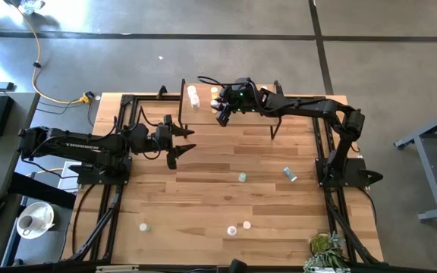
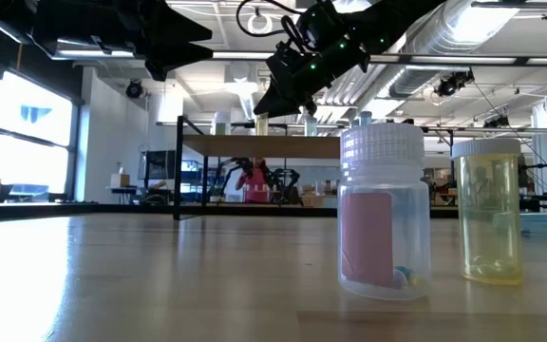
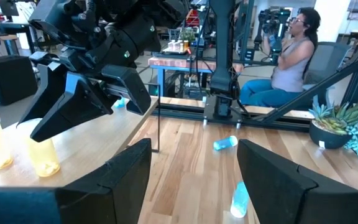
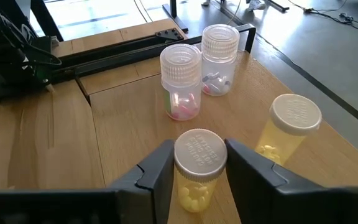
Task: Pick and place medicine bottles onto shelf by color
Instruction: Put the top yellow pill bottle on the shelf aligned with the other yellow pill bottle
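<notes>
In the high view, the right end effector (image 1: 224, 114) is hanging over the shelf (image 1: 203, 115) at the far middle of the bench (image 1: 203, 199), while the left end effector (image 1: 184, 148) is waiting with its fingers apart over the bench, near the shelf's left end. One teal bottle is standing and another is lying mid-bench, and three more bottles (image 1: 232, 230) are sitting by the near edge

In the low view, a pink bottle (image 2: 383, 214) and a yellow bottle (image 2: 490, 214) are standing upright on the near bench, the yellow one on the right

In the left wrist view, a person (image 3: 291, 56) is sitting beyond the bench

In the right wrist view, the right end effector is flanking a capped yellow bottle (image 4: 197, 168) standing on the shelf; whether it is gripping, I cannot tell. Another yellow bottle (image 4: 291, 127) and two clear bottles (image 4: 182, 81) are standing on the shelf nearby
</notes>
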Tool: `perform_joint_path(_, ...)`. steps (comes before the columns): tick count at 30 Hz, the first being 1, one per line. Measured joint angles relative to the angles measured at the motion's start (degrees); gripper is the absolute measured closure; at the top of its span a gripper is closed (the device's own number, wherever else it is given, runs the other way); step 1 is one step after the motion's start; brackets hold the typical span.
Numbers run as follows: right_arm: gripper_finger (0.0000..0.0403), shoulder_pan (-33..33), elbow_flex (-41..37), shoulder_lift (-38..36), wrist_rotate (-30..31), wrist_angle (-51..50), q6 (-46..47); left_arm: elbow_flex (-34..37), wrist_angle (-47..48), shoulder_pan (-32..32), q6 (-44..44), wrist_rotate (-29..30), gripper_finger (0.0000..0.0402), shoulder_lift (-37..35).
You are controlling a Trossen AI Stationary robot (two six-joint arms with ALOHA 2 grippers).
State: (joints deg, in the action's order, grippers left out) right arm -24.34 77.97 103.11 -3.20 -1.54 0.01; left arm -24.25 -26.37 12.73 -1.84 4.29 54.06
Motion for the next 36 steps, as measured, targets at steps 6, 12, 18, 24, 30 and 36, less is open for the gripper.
perform_joint_path(6, 0.0243, 0.00, -0.02, 0.00, 0.00, 0.00, -0.30, 0.00, 0.00, 0.00, 0.08, 0.00, 0.0172, 0.00)
perform_joint_path(12, 0.0237, 0.00, -0.02, 0.00, -0.18, 0.00, -0.41, 0.00, 0.00, 0.00, 0.08, -0.01, 0.0172, 0.00)
perform_joint_path(18, 0.0236, 0.13, -0.02, 0.00, -0.49, 0.00, -0.43, 0.00, 0.00, 0.00, 0.08, -0.02, 0.0172, 0.00)
perform_joint_path(24, 0.0236, 0.50, -0.02, 0.00, -0.44, 0.00, -0.26, 0.00, 0.00, 0.00, 0.12, -0.02, 0.0172, 0.00)
perform_joint_path(30, 0.0236, 0.50, -0.02, -0.06, 0.02, 0.02, -0.43, 0.00, 0.00, 0.00, 0.98, -0.02, 0.0172, 0.00)
perform_joint_path(36, 0.0236, 0.76, -0.07, -1.47, 0.06, 0.02, -0.45, 0.00, 0.02, 0.00, 0.99, -0.02, 0.0172, 0.00)
